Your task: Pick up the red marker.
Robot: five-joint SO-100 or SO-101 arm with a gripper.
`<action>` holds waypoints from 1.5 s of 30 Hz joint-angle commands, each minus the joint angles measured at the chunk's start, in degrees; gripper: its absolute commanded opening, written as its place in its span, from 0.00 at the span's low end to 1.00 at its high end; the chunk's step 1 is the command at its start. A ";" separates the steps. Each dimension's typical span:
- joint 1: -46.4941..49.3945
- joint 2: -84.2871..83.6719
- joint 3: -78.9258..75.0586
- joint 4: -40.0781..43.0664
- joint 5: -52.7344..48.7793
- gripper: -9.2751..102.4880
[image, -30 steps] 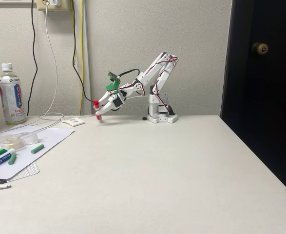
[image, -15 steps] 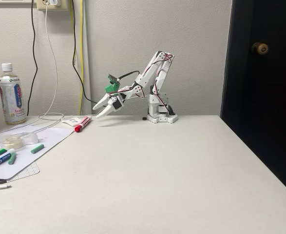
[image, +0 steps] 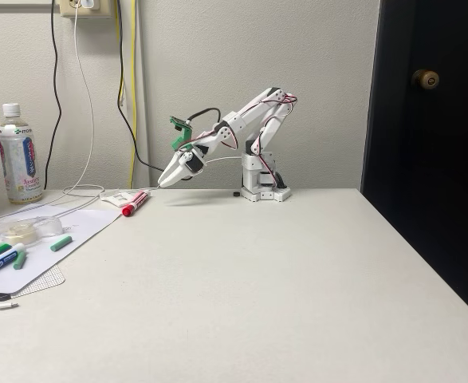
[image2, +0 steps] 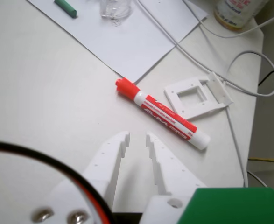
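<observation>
The red marker (image: 135,203) lies flat on the white table (image: 281,271), left of the arm's base, its red cap toward the front left. In the wrist view the red marker (image2: 162,114) lies slanted, cap at the upper left, just beyond my fingertips. My gripper (image: 163,183) hovers a little above the table by the marker's right end. In the wrist view the gripper (image2: 137,136) is open by a narrow gap, with nothing between its white fingers (image2: 111,154). It is not touching the marker.
A white plastic frame piece (image2: 197,95) and white cables (image2: 249,56) lie right beside the marker. Left are a paper sheet (image: 82,223) with a green and a blue marker, a loose green cap (image: 60,243) and a bottle (image: 18,155). A dark door (image: 425,144) stands right.
One second ago the gripper held the marker just above the table. Half a second ago the marker lay on the table under an open gripper. Now the jaws stand narrower and the arm reaches about as far.
</observation>
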 commanded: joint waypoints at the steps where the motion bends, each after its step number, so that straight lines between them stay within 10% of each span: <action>1: -0.62 0.09 -4.57 2.72 0.79 0.14; 45: -3.25 -20.30 -46.23 34.89 30.50 0.08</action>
